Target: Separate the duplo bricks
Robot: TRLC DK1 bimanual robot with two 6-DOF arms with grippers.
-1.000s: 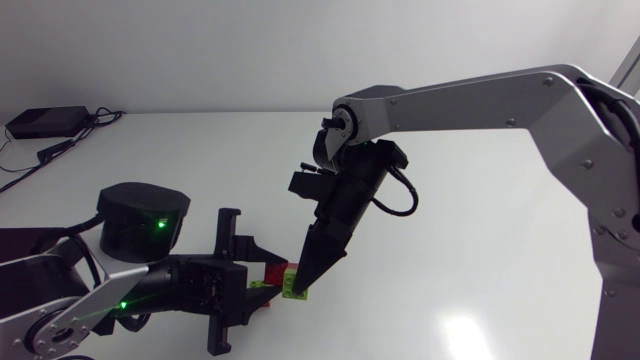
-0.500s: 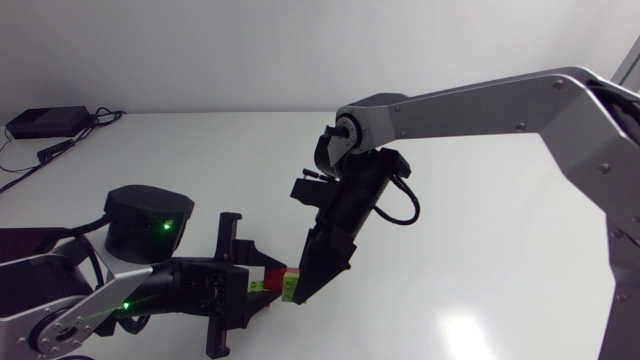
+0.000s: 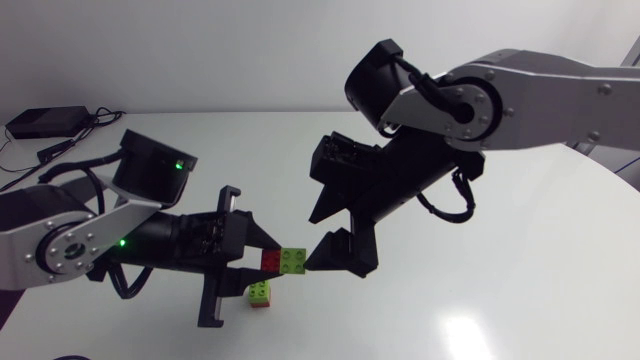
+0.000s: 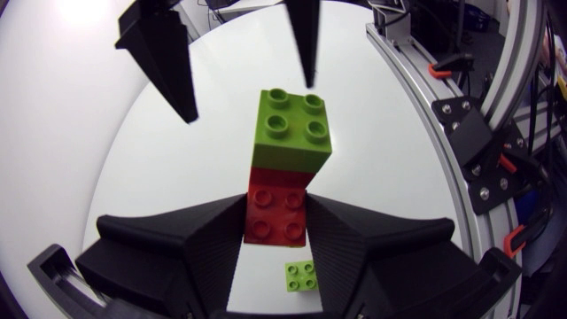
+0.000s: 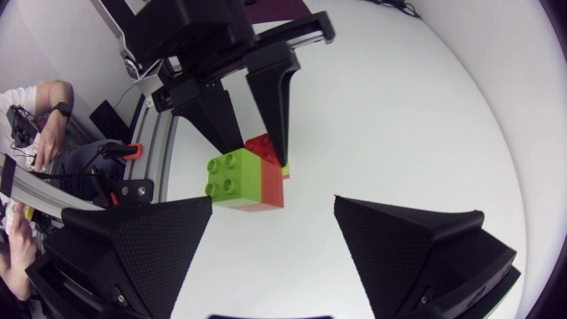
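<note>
left gripper (image 4: pixel 276 211) grips a red brick (image 4: pixel 276 213), green brick (image 4: pixel 293 128) attached
right gripper (image 5: pixel 273 206) open; spare brick (image 3: pixel 260 292) near table's (image 3: pixel 500 250) front edge

Left gripper (image 3: pixel 262 263) clamping red brick (image 3: pixel 271 261) joined to green brick (image 3: pixel 294 261), right gripper (image 3: pixel 335 258) beside it, lime brick (image 3: pixel 260 292) on table (image 3: pixel 450 200)

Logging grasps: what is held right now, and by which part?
Left gripper clamps the red brick by its sides; the green brick stuck on it juts out free. Right gripper holds nothing.
</note>
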